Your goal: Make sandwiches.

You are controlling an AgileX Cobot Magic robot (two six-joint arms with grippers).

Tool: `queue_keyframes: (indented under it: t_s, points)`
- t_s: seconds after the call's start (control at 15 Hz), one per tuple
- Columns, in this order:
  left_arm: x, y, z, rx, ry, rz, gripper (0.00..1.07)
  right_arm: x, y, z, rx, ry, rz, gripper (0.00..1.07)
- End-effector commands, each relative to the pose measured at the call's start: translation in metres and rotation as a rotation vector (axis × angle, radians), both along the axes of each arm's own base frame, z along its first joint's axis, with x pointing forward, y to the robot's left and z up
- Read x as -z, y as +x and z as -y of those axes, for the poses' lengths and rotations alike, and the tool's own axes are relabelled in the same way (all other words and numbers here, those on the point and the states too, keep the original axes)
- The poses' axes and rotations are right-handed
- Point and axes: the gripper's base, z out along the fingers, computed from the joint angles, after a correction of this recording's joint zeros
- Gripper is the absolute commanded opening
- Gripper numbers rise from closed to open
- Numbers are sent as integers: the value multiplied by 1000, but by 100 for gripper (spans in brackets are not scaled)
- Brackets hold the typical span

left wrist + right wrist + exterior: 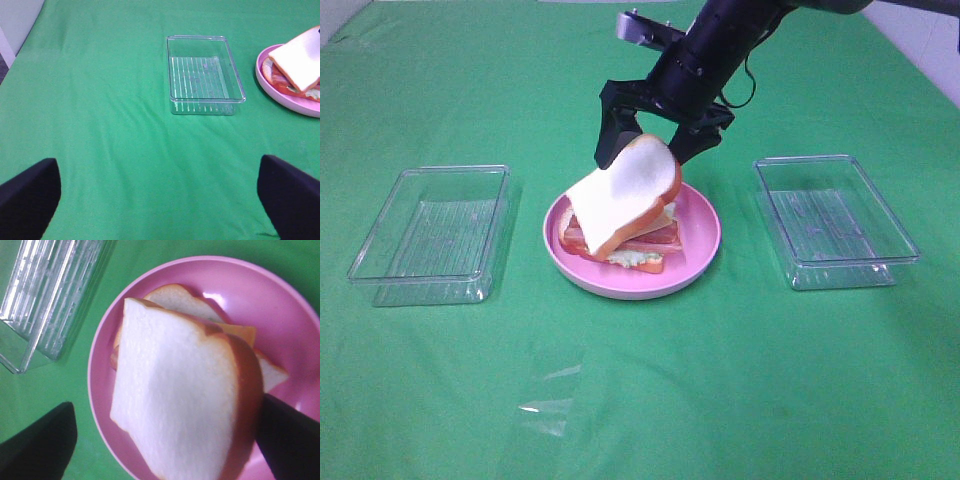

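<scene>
Exterior high: right fingers (658, 143) spread; top slice (625, 190) tilted, possibly touching one; left fingers (30, 192) out of view.

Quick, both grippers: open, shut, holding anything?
Left gripper: open, holding nothing.
Right gripper: jaws spread around the tilted top bread slice; grip cannot be told.

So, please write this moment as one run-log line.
right gripper: open, above plate | top bread slice: tilted on stack | pink plate: holds sandwich | left gripper: open, away | trays: empty
</scene>
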Motion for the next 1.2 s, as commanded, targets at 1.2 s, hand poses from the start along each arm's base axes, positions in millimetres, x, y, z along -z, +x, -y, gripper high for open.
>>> queue_keyframes:
  t_s: [1.2]
  points:
    - [0,-2,0,-8,-4,24,102,-188,-228,128,218,-262,223,93]
